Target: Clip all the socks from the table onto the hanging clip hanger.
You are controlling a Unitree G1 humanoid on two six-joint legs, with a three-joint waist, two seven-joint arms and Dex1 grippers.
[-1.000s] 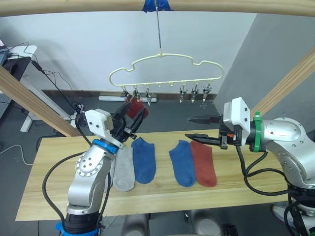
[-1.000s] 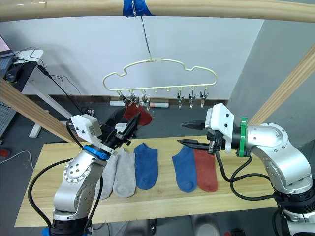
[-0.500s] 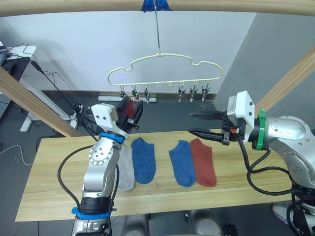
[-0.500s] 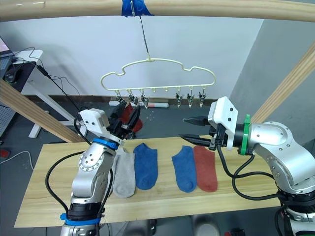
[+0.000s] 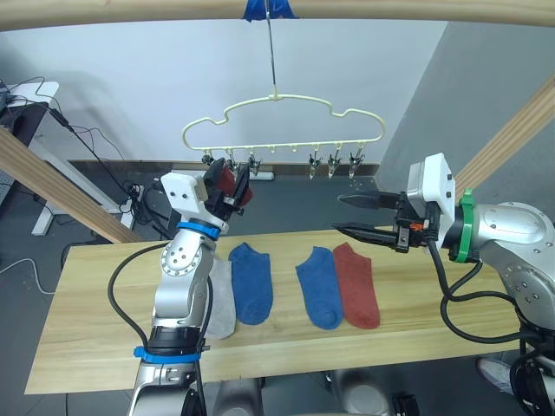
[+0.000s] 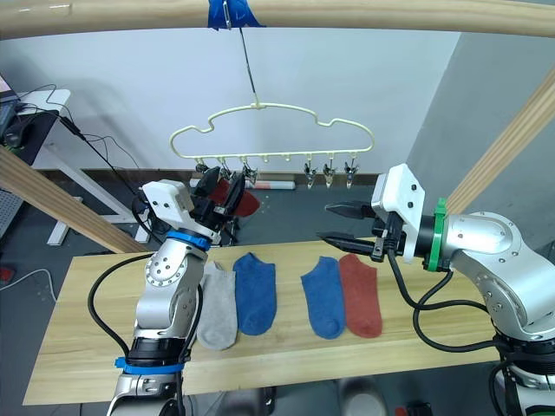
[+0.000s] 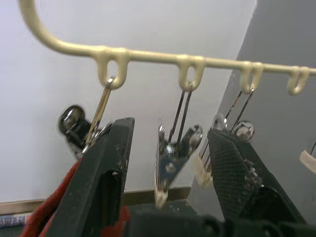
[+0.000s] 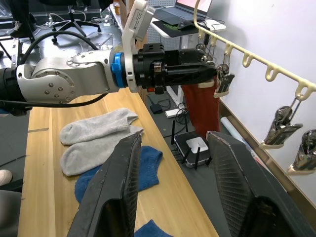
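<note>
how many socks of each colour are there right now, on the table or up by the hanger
Grey socks: 2, one and another, both on the table.
Blue socks: 2, one and another, both on the table.
Dark red socks: 2, one on the table, one up at the clip hanger by the left hand.
Total: 6 socks.

Left pincer [image 5: 232, 184] at clip hanger [image 5: 282, 117]
</note>
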